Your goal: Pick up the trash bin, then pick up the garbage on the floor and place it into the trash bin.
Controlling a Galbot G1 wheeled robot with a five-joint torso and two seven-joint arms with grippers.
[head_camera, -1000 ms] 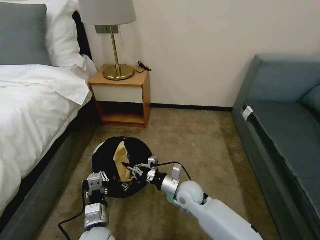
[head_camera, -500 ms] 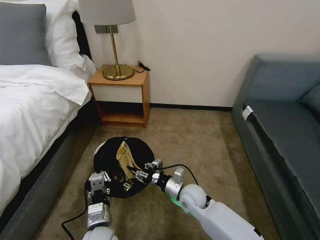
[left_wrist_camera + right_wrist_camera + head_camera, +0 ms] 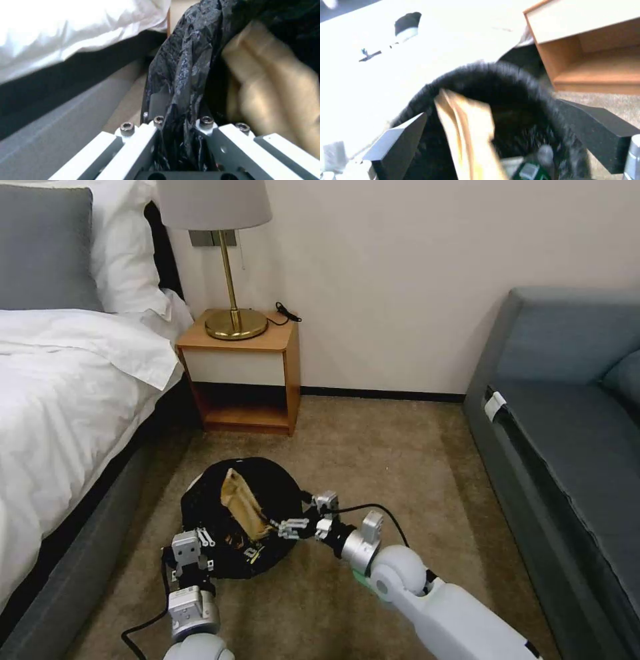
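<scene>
The trash bin (image 3: 217, 500), lined with a black bag, hangs just above the carpet with its opening tilted toward me. My left gripper (image 3: 189, 552) is shut on its near rim, and the crinkly bag (image 3: 180, 82) is pinched between the fingers. A crumpled brown paper bag (image 3: 241, 505) leans inside the bin, and a bottle with a green label (image 3: 529, 170) lies near the bottom. My right gripper (image 3: 288, 527) hovers open at the bin's right rim, holding nothing. In its wrist view the open fingers (image 3: 398, 140) frame the paper bag (image 3: 466, 125).
A bed (image 3: 60, 400) with white sheets runs along the left. A wooden nightstand (image 3: 243, 373) with a brass lamp (image 3: 230, 280) stands at the back wall. A grey-blue sofa (image 3: 567, 433) lines the right. Open carpet (image 3: 387, 467) lies between them.
My right gripper has pulled back to the right, from over the bin's opening to its right rim. The paper bag stays in the bin, leaning further over. The left gripper keeps its hold.
</scene>
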